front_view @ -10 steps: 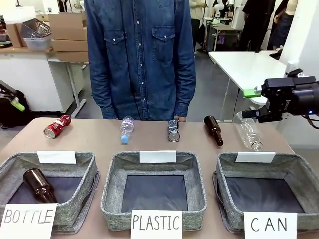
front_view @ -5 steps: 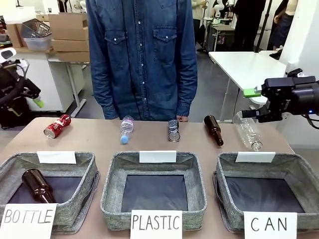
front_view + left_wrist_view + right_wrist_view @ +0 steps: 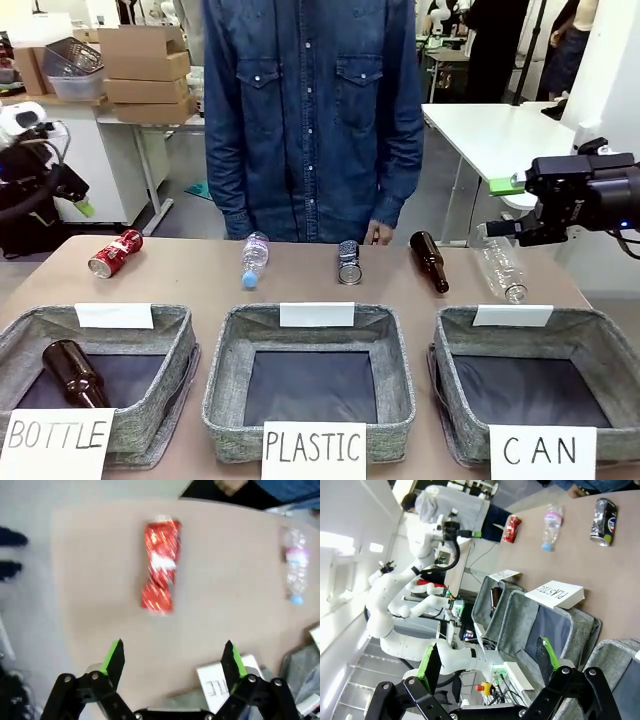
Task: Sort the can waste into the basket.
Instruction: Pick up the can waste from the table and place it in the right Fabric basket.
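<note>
A dented red can (image 3: 114,253) lies on its side at the table's far left. A dark can (image 3: 348,262) with a silver end lies near the middle, in front of the person. The grey basket signed "CAN" (image 3: 610,328) stands at the front right with nothing in it. My left gripper (image 3: 80,200) hangs off the table's left end; in its wrist view it (image 3: 172,657) is open above the table, with the red can (image 3: 160,565) ahead of it. My right gripper (image 3: 505,207) is open, raised at the far right, holding nothing (image 3: 487,662).
A small clear plastic bottle (image 3: 254,260), a brown glass bottle (image 3: 429,261) and a large clear bottle (image 3: 497,263) lie in the same row as the cans. The "BOTTLE" basket (image 3: 170,330) holds a brown bottle. The "PLASTIC" basket (image 3: 225,340) stands in the middle. A person stands at the far edge.
My left arm has come into view at the left edge and shifted slightly. The person has stepped to the right. The right arm and the table's things have not moved.
</note>
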Robot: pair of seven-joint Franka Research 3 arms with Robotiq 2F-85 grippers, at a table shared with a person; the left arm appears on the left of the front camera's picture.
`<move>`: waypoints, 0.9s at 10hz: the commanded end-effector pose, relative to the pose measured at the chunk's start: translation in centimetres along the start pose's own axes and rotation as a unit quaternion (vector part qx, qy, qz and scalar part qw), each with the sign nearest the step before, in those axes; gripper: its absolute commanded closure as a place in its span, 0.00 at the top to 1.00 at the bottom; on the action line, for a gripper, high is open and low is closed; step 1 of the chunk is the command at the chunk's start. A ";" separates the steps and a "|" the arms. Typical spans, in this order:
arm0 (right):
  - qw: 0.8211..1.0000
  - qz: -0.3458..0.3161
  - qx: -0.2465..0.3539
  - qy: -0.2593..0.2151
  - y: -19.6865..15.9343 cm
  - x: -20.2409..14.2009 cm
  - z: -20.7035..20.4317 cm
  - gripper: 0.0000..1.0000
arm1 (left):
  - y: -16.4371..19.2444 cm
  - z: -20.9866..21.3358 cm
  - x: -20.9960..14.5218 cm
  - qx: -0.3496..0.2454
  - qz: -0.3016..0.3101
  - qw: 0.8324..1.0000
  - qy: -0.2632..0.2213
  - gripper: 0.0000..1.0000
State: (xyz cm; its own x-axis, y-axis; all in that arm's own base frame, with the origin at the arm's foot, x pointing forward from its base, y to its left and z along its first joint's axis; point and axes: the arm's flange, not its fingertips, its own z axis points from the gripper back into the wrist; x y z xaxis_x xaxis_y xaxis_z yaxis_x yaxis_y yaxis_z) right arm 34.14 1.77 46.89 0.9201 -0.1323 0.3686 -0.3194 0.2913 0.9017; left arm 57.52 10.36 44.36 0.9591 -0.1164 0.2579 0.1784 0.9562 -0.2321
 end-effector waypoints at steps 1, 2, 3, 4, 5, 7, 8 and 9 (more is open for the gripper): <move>1.000 0.004 0.011 -0.007 0.1 0.4 -0.3 1.00 | 2.9 -2.7 2.3 0.007 -0.053 0.999 -0.004 1.00; 1.000 0.004 0.011 -0.007 0.1 0.4 -0.3 1.00 | 3.5 -3.8 2.8 0.020 -0.068 0.997 0.006 1.00; 1.000 0.004 0.011 -0.007 0.1 0.4 -0.3 1.00 | 4.1 -5.3 3.5 0.014 -0.094 0.995 0.019 1.00; 1.000 0.004 0.011 -0.007 0.1 0.4 -0.3 1.00 | 4.4 -6.5 4.0 0.009 -0.102 0.994 0.037 1.00; 1.000 0.004 0.011 -0.007 0.1 0.4 -0.3 1.00 | 4.6 -7.5 4.4 -0.020 -0.108 0.992 0.053 1.00; 1.000 0.004 0.011 -0.007 0.1 0.4 -0.3 1.00 | 4.6 -9.7 4.9 -0.050 -0.124 0.988 0.078 1.00; 1.000 0.004 0.011 -0.007 0.1 0.4 -0.3 1.00 | 4.3 -10.9 5.1 -0.046 -0.141 0.986 0.081 1.00; 1.000 0.004 0.011 -0.007 0.1 0.4 -0.3 1.00 | 3.9 -11.7 5.3 -0.049 -0.154 0.983 0.084 1.00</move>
State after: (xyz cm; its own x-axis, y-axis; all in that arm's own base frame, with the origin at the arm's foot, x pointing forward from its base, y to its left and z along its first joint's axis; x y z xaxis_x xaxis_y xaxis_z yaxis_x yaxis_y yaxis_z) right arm 34.15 1.77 46.89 0.9202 -0.1323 0.3685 -0.3193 0.2911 0.9018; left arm 65.03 10.10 33.79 0.9010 -0.3980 0.1728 0.4320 0.8596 -0.2729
